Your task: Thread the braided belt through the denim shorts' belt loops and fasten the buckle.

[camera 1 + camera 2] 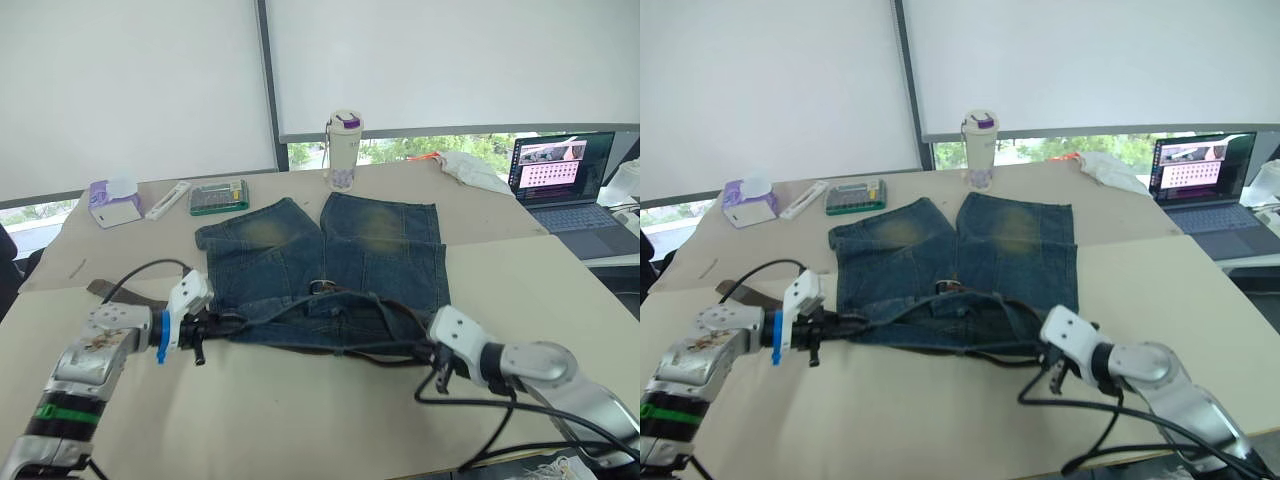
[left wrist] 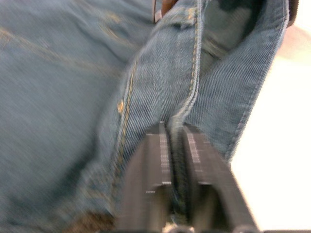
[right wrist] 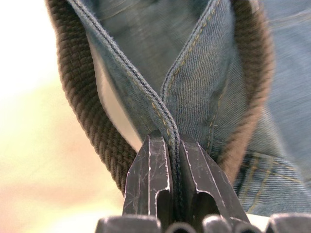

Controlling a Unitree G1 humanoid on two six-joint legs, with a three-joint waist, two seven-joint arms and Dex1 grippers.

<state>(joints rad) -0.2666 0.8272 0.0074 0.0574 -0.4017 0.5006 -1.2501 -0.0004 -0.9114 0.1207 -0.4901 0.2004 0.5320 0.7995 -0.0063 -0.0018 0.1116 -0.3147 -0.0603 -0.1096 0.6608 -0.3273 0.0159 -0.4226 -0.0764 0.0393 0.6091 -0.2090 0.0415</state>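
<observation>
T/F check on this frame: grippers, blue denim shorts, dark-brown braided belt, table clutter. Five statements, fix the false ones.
1. The left gripper is shut on the blue denim shorts. True.
2. The right gripper hangs open above the table. False: it is shut on the shorts' denim edge.
3. The dark-brown braided belt runs around the waistband beside the right gripper. True.
4. The open laptop sits at the robot's left. False: it is at the right.
5. The white tumbler with purple lid lies tipped over. False: it stands upright beyond the shorts.
</observation>
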